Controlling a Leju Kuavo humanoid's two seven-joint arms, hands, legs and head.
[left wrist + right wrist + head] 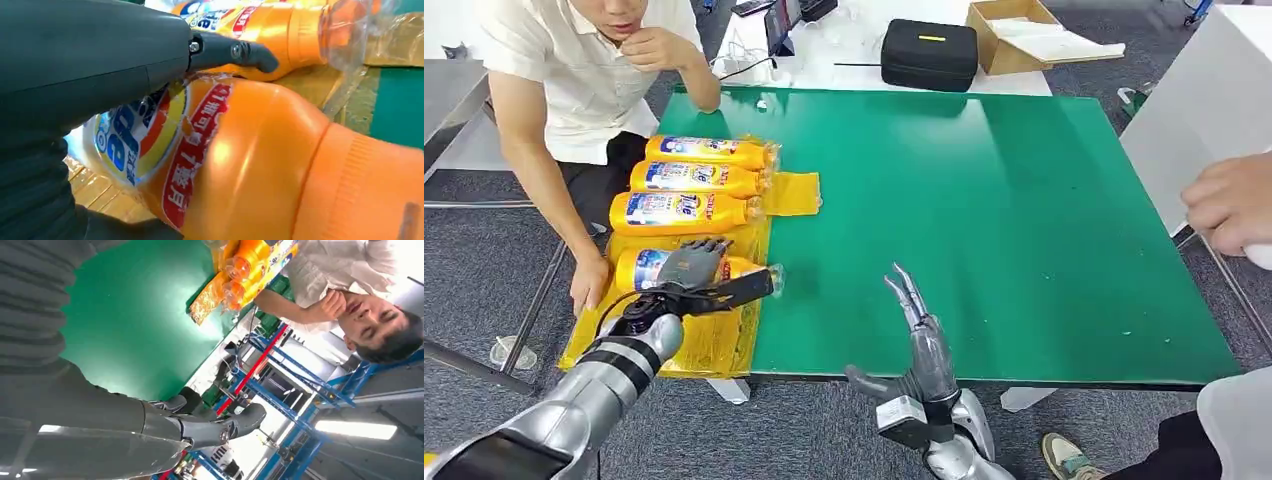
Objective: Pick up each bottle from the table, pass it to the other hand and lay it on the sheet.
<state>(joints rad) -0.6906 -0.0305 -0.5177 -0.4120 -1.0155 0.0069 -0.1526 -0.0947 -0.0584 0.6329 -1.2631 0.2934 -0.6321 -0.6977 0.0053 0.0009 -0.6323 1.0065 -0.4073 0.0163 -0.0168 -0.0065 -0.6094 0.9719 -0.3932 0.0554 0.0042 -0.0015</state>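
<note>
The left hand (692, 268) is resting its fingers on the nearest orange plastic detergent bottle (646, 268), lying on the crinkly yellow sheet (714, 345) beside three others, probably settling it into line. The right hand (921, 335) is hovering spread over the green desk (984, 220), holding nothing.

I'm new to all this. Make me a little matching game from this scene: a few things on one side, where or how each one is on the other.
Things:
1. left hand
2. right hand
3. black case
4. yellow sheet

States:
a. on the white surface beyond the green table
b. open, holding nothing
c. lying under the bottles
d. resting on the nearest bottle

Pairs: 1-d, 2-b, 3-a, 4-c
</note>
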